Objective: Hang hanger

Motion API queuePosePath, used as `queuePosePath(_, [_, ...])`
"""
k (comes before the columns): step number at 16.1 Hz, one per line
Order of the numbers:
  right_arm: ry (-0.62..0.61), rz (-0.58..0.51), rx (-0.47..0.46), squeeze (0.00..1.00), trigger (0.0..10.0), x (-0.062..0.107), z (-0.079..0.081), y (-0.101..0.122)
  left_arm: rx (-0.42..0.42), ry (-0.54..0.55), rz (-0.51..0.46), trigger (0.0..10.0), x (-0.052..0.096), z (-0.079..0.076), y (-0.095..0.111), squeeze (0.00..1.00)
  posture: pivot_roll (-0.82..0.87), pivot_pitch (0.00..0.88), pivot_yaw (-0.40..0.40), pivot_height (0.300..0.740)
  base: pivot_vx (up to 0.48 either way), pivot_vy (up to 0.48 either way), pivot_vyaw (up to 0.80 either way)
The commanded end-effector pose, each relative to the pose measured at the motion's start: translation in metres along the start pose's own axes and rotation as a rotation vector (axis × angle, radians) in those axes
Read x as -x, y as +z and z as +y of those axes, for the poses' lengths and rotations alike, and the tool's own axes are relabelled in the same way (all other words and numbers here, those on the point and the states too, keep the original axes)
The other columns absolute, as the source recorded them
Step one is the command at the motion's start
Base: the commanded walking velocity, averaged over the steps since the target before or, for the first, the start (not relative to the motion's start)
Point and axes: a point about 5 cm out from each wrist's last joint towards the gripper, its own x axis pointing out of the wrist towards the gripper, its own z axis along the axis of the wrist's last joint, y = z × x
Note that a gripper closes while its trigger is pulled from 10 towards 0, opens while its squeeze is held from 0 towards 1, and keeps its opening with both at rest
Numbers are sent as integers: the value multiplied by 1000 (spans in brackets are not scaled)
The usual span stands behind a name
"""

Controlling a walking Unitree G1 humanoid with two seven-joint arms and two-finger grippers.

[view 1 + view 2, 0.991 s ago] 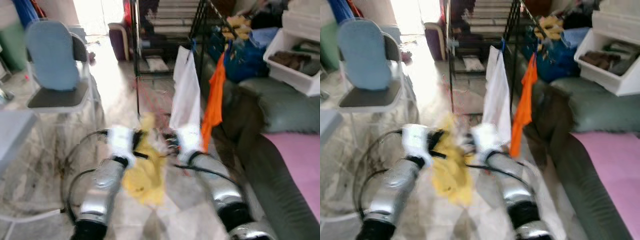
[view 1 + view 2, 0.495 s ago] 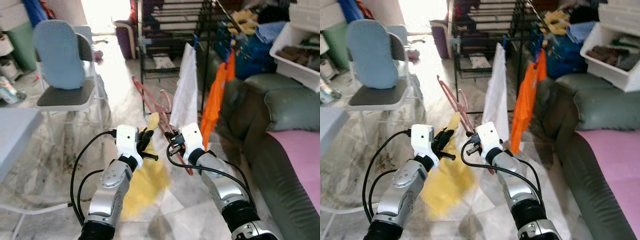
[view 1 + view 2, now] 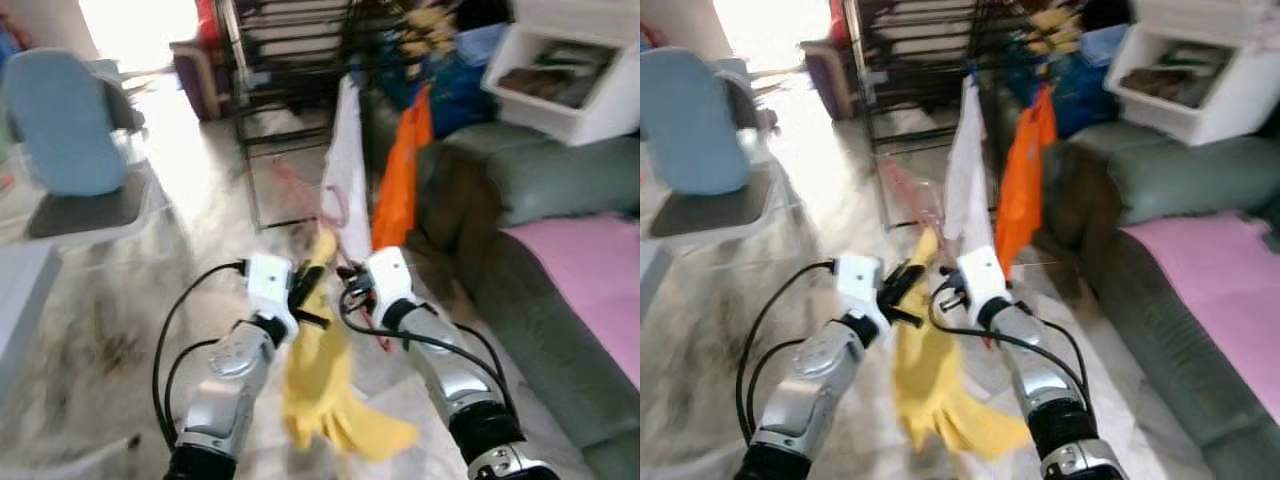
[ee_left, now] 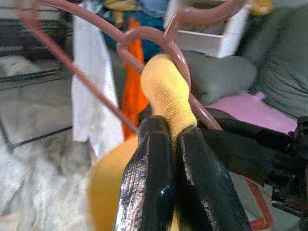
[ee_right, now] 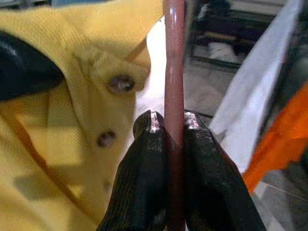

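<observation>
A yellow shirt (image 3: 320, 372) hangs from between my two grippers, held out in front of me just above table height. My left gripper (image 4: 172, 130) is shut on a fold of the shirt's collar (image 4: 163, 91), just under the neck of a reddish-pink hanger (image 4: 159, 41). My right gripper (image 5: 168, 120) is shut on the hanger's rod (image 5: 174, 67), beside the shirt's buttoned placket (image 5: 110, 86). In the eye views the left gripper (image 3: 308, 290) and the right gripper (image 3: 352, 284) sit close together, with the hanger (image 3: 325, 200) rising blurred above them.
A black drying rack (image 3: 248, 110) stands ahead with a white garment (image 3: 345, 165) and an orange one (image 3: 402, 175) hanging on it. A grey-green sofa (image 3: 520, 190) with a pink cover (image 3: 590, 270) lies on the right. A blue chair (image 3: 62, 130) is on the left.
The camera has shifted, so the whole scene sits differently. The yellow shirt now hangs lower and flares out below the grippers. Both grippers keep their hold.
</observation>
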Motion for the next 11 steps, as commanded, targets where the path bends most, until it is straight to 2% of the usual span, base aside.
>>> queuePosePath(1, [39, -34, -2, 0, 10000, -7, 13, 9, -37, 22, -37, 10000, 3, 9, 10, 0, -87, 0, 26, 740, 0, 480, 0])
queuePosePath(2, [38, -33, -1, 0, 10000, -7, 13, 9, -37, 23, -38, 10000, 3, 9, 10, 0, -86, 0, 27, 740, 0, 458, 0])
queuePosePath(10, [27, -26, 7, 0, 10000, -4, 7, 7, -108, -31, -45, 10000, 4, 1, 12, 0, -84, 0, 26, 740, 0, 0, 0])
queuePosePath(11, [16, -21, 15, 0, 10000, -1, 1, 6, -160, -59, -57, 10000, 4, 0, 16, 0, -84, 0, 26, 740, 0, 0, 0])
